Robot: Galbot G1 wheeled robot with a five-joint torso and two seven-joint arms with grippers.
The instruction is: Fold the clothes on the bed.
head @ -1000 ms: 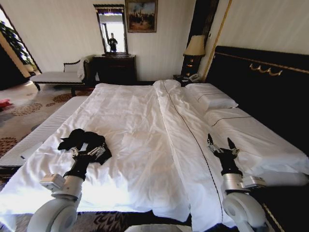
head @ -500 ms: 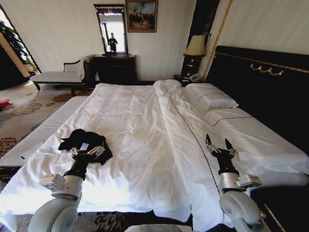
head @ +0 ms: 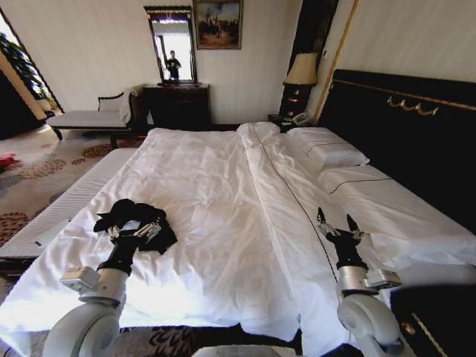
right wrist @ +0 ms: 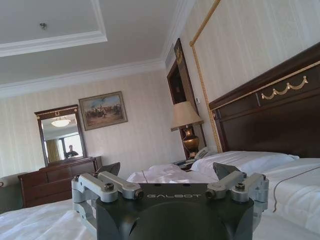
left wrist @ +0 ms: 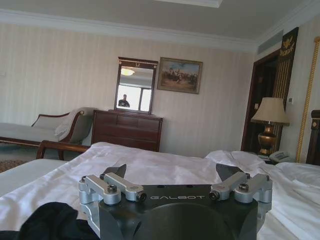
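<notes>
The clothes [head: 141,217], a crumpled black T-shirt, lie in a small heap near the left side of the bed [head: 223,186], on its white duvet. My left gripper [head: 134,233] hovers open over the heap's near edge; the left wrist view shows the black cloth [left wrist: 50,222] just below the spread fingers of the left gripper [left wrist: 172,172]. My right gripper [head: 336,224] is held open above the duvet on the bed's right side, far from the shirt, and the right wrist view shows the right gripper [right wrist: 167,170] with nothing between its fingers.
A white striped bench [head: 56,216] runs along the bed's left side. The dark headboard [head: 401,126] and pillows [head: 327,152] stand at the right. A dresser [head: 175,104], a chaise [head: 93,115] and a lamp [head: 300,74] line the far wall.
The head view has shifted slightly, so the camera moved. Both grippers stay open in about the same places.
</notes>
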